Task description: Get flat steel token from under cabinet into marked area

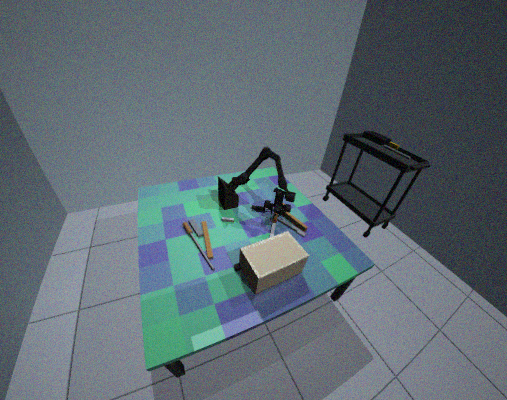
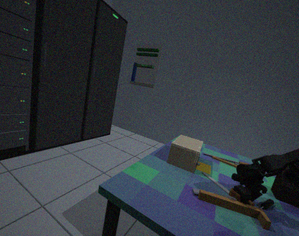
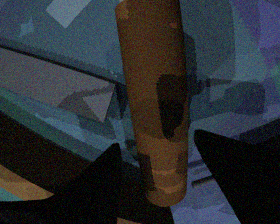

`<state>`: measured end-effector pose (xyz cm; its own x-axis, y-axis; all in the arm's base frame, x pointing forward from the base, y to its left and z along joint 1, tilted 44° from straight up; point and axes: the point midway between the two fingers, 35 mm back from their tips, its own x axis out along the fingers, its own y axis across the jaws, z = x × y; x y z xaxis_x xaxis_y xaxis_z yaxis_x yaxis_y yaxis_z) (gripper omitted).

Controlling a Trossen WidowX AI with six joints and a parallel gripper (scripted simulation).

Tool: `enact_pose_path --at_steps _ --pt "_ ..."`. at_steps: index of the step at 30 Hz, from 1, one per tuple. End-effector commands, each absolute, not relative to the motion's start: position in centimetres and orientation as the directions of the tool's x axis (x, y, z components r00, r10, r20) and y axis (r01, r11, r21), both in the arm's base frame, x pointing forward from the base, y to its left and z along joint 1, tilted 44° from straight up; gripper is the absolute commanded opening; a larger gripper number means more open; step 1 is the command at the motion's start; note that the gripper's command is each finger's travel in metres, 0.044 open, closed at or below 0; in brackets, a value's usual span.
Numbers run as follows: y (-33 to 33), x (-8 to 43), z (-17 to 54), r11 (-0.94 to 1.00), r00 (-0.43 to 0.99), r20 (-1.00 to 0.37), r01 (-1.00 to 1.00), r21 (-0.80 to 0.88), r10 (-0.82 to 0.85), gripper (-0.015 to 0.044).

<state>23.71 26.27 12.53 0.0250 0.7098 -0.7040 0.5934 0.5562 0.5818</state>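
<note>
- The gripper (image 1: 275, 214) (image 2: 245, 201) (image 3: 157, 141) had its 2 fingers apart, 1 on each side of the orange handle (image 1: 275, 218) (image 2: 235, 193) (image 3: 155, 100), with gaps showing in the wrist view.
- The thin blade (image 1: 273, 229) (image 2: 216, 182) ran from that handle towards the cabinet (image 1: 274, 257) (image 2: 185, 151); whether its tip was underneath could not be told.
- The steel token could not be made out, either under the cabinet or on the yellow patch (image 2: 204, 168), probably the marked area.
- The step looked like letting go of the tool, either to finish or to regrip.
- If the token was out, the next move called for backing straight off the handle; otherwise, a fresh grip.
</note>
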Motion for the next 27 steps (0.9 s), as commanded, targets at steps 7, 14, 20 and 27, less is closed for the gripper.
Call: enact_pose_path --at_steps 7,14,20,27 --pt "26.29 23.74 12.5 0.556 0.026 -0.704 0.593 0.583 0.71 0.0132" --pt "26.29 23.74 12.5 0.556 0.026 -0.704 0.593 0.583 0.71 0.0085" --pt "26.29 23.74 12.51 0.556 0.026 -0.704 0.593 0.583 0.71 0.0" --pt "25.95 24.45 12.15 0.557 0.025 -0.704 0.592 0.582 0.709 0.0"
